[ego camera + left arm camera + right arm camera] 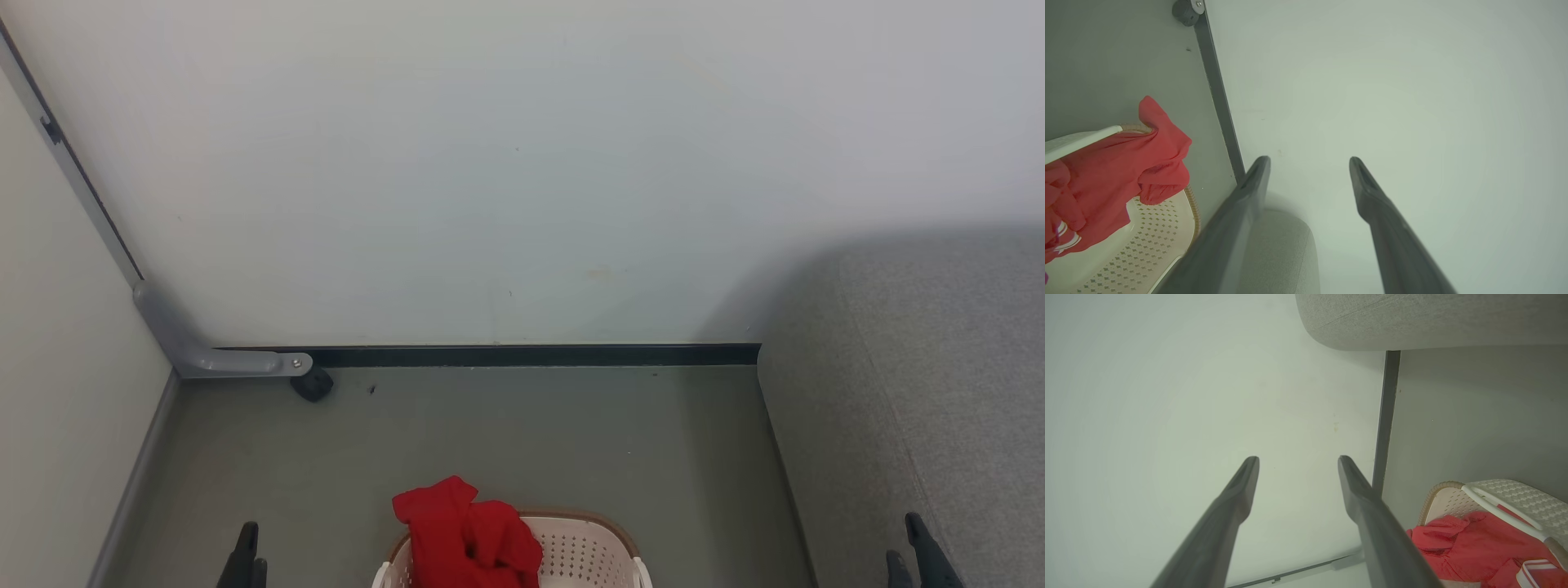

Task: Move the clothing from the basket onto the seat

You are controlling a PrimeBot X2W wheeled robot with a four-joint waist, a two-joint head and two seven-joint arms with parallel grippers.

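Bright red clothing (465, 531) is heaped in the cream-white basket (592, 551) at the bottom middle of the head view, and part of it hangs over the far rim. The grey seat (922, 392) fills the right side of that view. My left gripper (245, 551) pokes up at the lower left, left of the basket. My right gripper (918, 547) shows at the lower right, in front of the seat. In the left wrist view the left gripper (1309, 160) is open and empty, with the clothing (1114, 175) and basket (1155, 232) to its left. The right gripper (1298, 459) is open and empty too.
A pale wall (522, 163) with a dark baseboard (531, 355) closes off the far side. At the left, a grey bracket (212, 355) on a small black caster (313, 384) stands on the grey floor (490, 441) between basket and wall.
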